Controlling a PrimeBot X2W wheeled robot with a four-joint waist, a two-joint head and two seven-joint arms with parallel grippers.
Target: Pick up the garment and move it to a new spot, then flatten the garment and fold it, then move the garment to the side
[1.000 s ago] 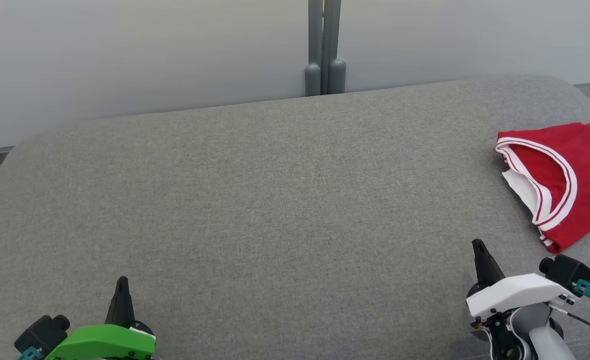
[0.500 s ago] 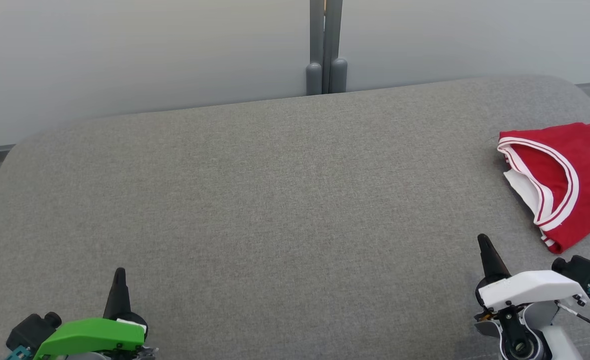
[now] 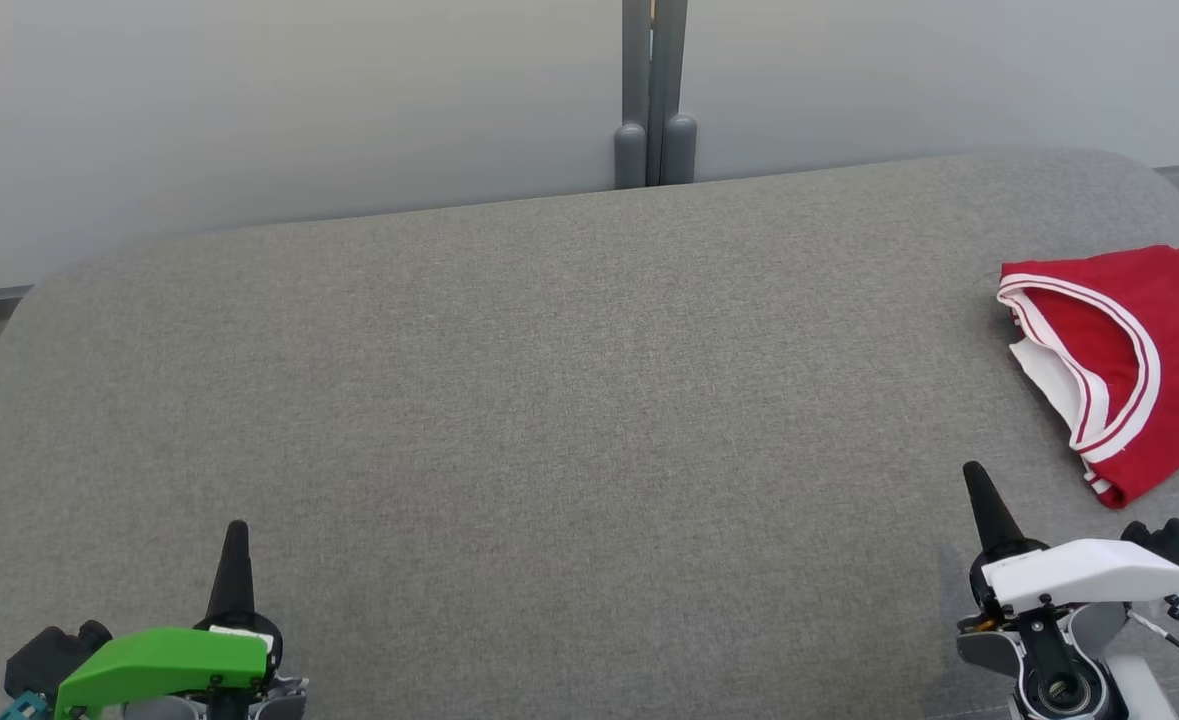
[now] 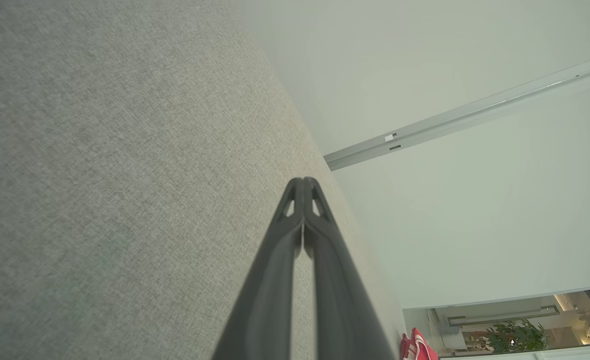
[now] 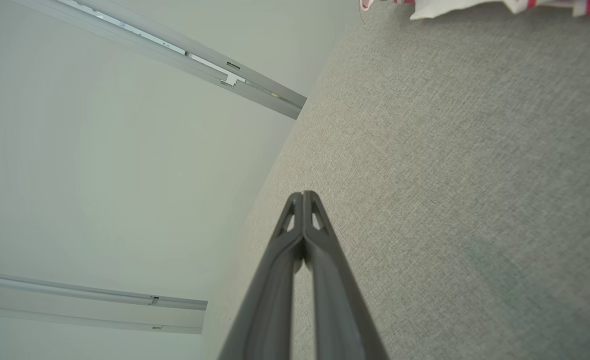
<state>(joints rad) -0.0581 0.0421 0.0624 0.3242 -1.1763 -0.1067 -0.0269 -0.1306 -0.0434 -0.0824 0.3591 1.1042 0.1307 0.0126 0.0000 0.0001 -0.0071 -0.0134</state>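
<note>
The garment (image 3: 1129, 360), a red jersey with white trim, lies folded at the right edge of the grey fabric surface (image 3: 549, 400), partly cut off by the head view's border. A sliver of the garment (image 4: 417, 347) shows at the bottom of the left wrist view, and its white edge (image 5: 455, 6) shows at the top of the right wrist view. My left gripper (image 3: 236, 528), with a green housing, sits shut at the lower left, holding nothing. My right gripper (image 3: 972, 470), with a white housing, sits shut at the lower right, a little in front of the garment and apart from it.
A pale wall runs behind the surface, with a grey post (image 3: 654, 95) at its middle. The surface's rounded corners fall away at the far left and far right. A plant (image 4: 517, 337) stands in a distant room in the left wrist view.
Both grippers have risen slightly, the right one also a bit rightward. The garment lies where it was.
</note>
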